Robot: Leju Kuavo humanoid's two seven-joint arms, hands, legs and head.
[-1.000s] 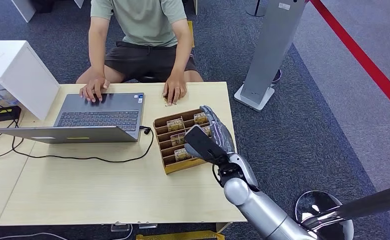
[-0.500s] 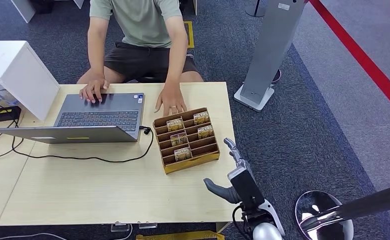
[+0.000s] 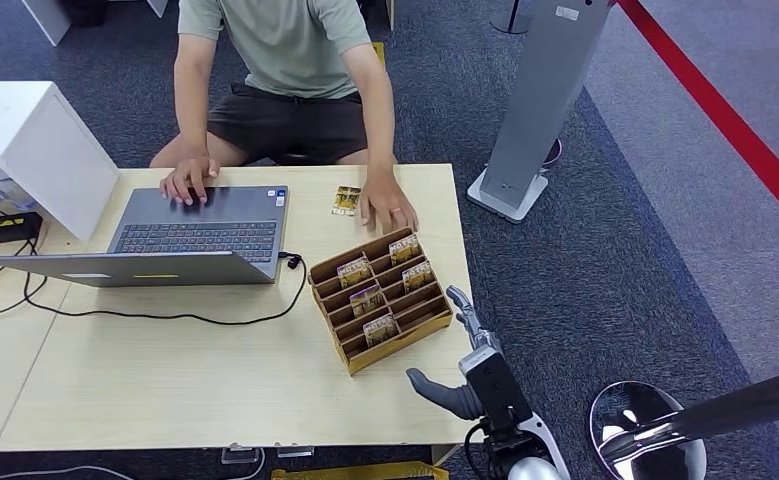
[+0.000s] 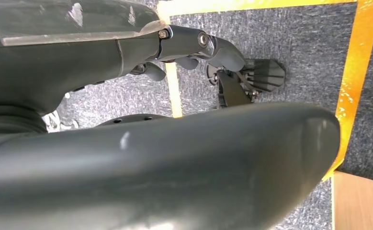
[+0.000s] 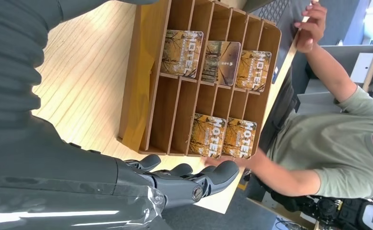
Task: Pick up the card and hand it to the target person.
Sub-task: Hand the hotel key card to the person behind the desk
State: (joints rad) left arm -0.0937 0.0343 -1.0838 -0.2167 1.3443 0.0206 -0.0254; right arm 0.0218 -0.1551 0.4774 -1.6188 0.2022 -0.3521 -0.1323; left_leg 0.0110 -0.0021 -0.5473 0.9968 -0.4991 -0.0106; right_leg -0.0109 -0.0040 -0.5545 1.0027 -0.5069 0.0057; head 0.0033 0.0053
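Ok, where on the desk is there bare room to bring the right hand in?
Bare wood runs along the near edge of the table, from the laptop cable to the card rack, beside the right hand. The far edge is crowded: laptop, loose card, person's hand.

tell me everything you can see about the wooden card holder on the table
The card holder is a brown, wood-looking rack with rows of narrow slots split by a centre divider. It sits at an angle near the table's right edge. Five cards, four of them printed "MOTEL", stand in its slots; the rest are empty. The person's hand rests just behind it, and the robot's right hand hovers in front, not touching.
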